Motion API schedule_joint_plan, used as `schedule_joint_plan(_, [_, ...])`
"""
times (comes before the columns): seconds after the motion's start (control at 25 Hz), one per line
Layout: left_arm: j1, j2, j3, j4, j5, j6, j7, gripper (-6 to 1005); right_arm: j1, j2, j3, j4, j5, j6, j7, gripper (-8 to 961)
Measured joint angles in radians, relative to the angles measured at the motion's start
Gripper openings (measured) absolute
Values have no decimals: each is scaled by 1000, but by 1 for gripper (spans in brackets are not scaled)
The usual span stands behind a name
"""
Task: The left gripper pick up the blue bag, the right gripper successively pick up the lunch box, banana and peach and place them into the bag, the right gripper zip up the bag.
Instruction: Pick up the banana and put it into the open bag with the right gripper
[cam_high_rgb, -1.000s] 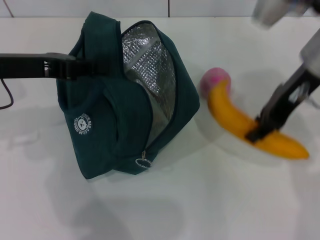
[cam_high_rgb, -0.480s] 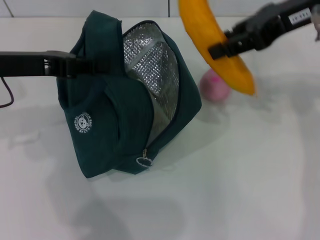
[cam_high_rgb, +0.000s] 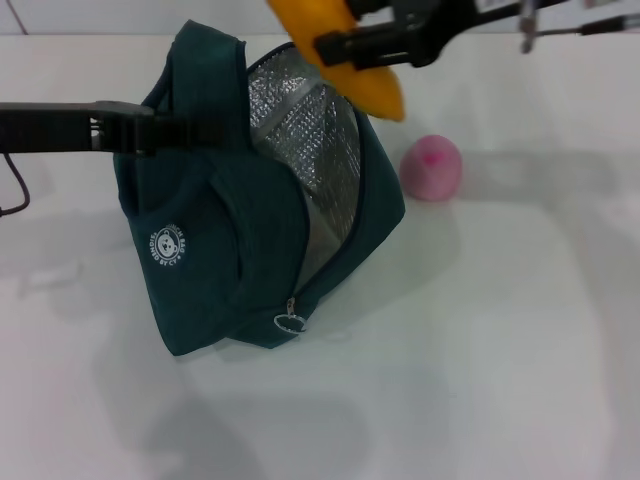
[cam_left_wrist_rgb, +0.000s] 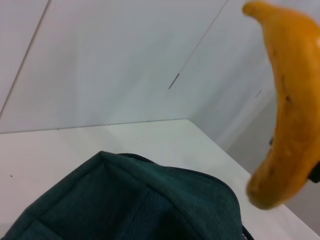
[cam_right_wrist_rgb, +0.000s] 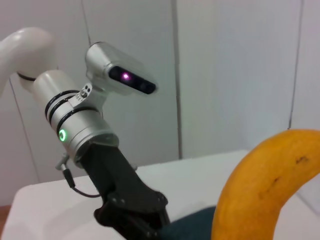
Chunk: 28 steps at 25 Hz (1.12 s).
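Banana (cam_high_rgb: 340, 55), pinched in right hand (cam_high_rgb: 335, 48), now over bag (cam_high_rgb: 250, 200) opening.

The only marking with lettering is a small round white emblem (cam_high_rgb: 169, 247) printed on the front panel of the blue bag (cam_high_rgb: 230, 230), low on the side nearer the left claw (cam_high_rgb: 160, 130) that grips the bag's upper edge. The emblem is a ring of white capital letters around a small animal-like face, but the letters are too small to make out as words. On the right arm, above the bag's open mouth, a white label strip (cam_high_rgb: 497, 4) sits at the picture's upper edge; its print cannot be read. Nothing else in the three views carries legible text, numbers or signs.
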Motion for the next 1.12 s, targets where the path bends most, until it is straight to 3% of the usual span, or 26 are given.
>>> schedule_joint_plan(0.2, [0,-1,0,0,0,-1,0,37,-25,1,-123,60,103,136,-164,400])
schedule_joint_plan(0.52, [-1,-2,0,0,0,-1,0,37,-41,5,-197,183,305,227,-412,401])
schedule_joint_plan(1.12, [4,-5,0,0,0,-2,0,37,-53,5,-212,346,378,273,-611,400])
